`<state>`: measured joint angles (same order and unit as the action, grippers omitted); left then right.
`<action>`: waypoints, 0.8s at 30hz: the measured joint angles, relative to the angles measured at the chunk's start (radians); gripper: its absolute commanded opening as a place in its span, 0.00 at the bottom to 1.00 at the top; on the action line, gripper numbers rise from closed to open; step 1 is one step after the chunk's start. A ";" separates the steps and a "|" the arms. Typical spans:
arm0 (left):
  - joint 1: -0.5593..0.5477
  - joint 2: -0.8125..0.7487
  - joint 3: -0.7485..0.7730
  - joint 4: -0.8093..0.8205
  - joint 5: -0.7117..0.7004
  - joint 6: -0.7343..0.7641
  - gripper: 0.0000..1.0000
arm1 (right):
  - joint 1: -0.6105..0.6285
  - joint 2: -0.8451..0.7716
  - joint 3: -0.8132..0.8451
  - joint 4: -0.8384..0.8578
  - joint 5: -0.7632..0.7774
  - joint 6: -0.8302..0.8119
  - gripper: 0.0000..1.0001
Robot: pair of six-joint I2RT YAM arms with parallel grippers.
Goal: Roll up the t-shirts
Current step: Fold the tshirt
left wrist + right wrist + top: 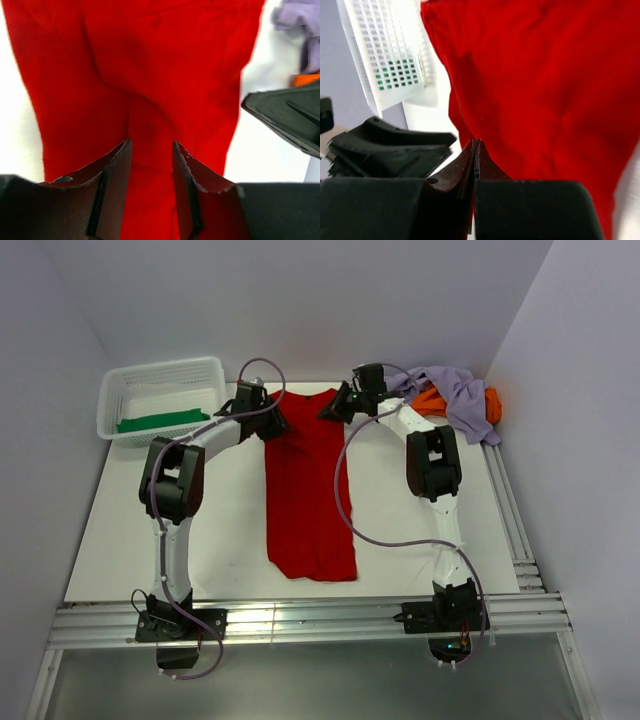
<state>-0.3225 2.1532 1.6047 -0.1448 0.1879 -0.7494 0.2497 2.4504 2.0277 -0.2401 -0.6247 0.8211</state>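
The red t-shirt [308,490] is laid lengthwise at centre frame. At its upper end the left claw [151,144] is held parted astride the cloth — the right claw [475,142] is pressed shut at its edge. A green t-shirt [160,421] is seen in the basket [110,405], upper left.

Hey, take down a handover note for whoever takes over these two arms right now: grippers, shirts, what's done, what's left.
Left gripper: open, jaws astride the far end of the red shirt.
Right gripper: shut at that end's other corner; can't tell if it pinches cloth.
Green shirt is in the basket; lavender shirt and orange shirt are heaped far right.
Done: red shirt laid flat as a long strip on the table.
Left: roll it, then the heap.
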 measured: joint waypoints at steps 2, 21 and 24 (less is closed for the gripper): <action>0.000 0.014 0.000 -0.004 -0.001 0.000 0.43 | 0.010 0.004 0.000 -0.008 -0.002 0.000 0.00; 0.000 0.023 0.000 -0.058 -0.005 0.004 0.42 | 0.019 0.054 -0.040 -0.076 0.018 0.001 0.00; -0.004 0.023 0.000 -0.062 -0.005 0.005 0.42 | 0.019 0.061 -0.041 -0.082 0.020 0.005 0.00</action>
<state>-0.3267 2.1761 1.6043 -0.2066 0.1833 -0.7448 0.2687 2.5114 1.9869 -0.3222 -0.6044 0.8261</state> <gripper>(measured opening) 0.421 0.007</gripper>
